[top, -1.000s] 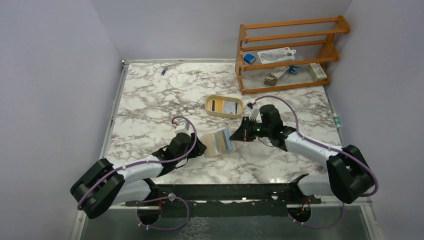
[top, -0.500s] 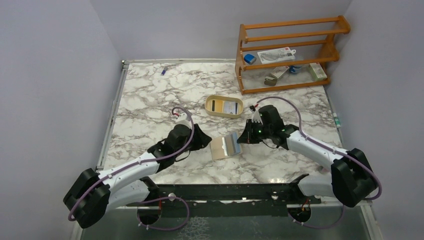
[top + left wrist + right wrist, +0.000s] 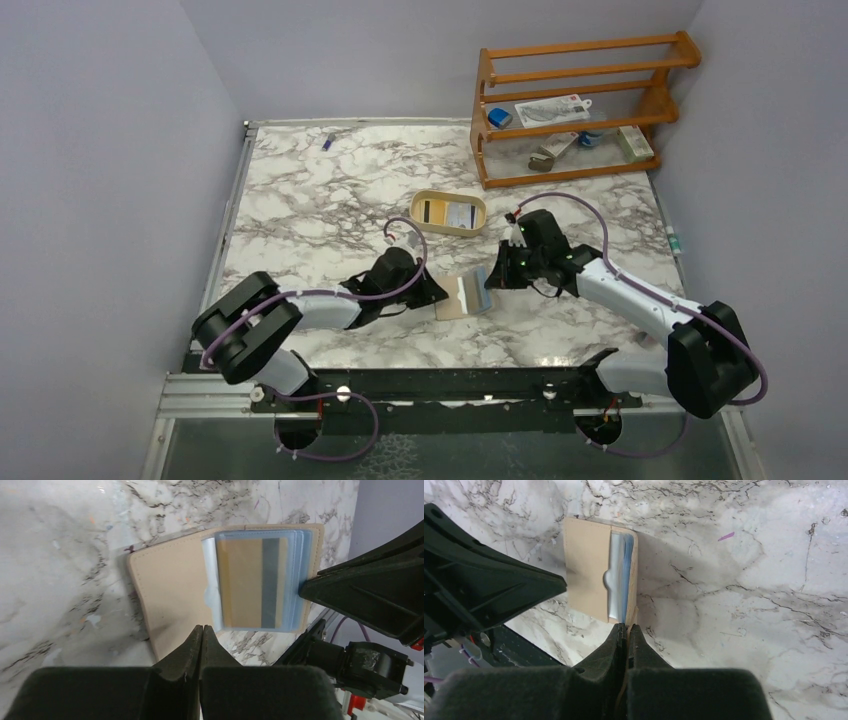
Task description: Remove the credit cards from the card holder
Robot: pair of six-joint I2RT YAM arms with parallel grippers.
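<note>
The tan card holder (image 3: 463,293) is propped open on the marble between both grippers. In the left wrist view the card holder (image 3: 170,590) shows clear sleeves holding a yellowish credit card (image 3: 250,582) with a dark stripe. My right gripper (image 3: 626,626) is shut on the holder's near edge, and a tan strip shows between its fingers. Light blue sleeve edges (image 3: 625,575) show beside the pocket. My left gripper (image 3: 202,627) is shut, its tips over the bare tan flap with nothing visible between them. From above, the left gripper (image 3: 437,297) touches the holder's left side and the right gripper (image 3: 490,280) its right.
A cream oval tray (image 3: 420,222) behind the holder contains a yellowish dark-striped card (image 3: 430,210) and a whitish one (image 3: 462,214). A wooden rack (image 3: 575,105) with small items stands at the back right. A small purple object (image 3: 327,142) lies at the back left.
My left gripper has closed from open and its arm has swung right, up to the holder's left flap. The holder has shifted slightly right. The right gripper keeps its hold.
</note>
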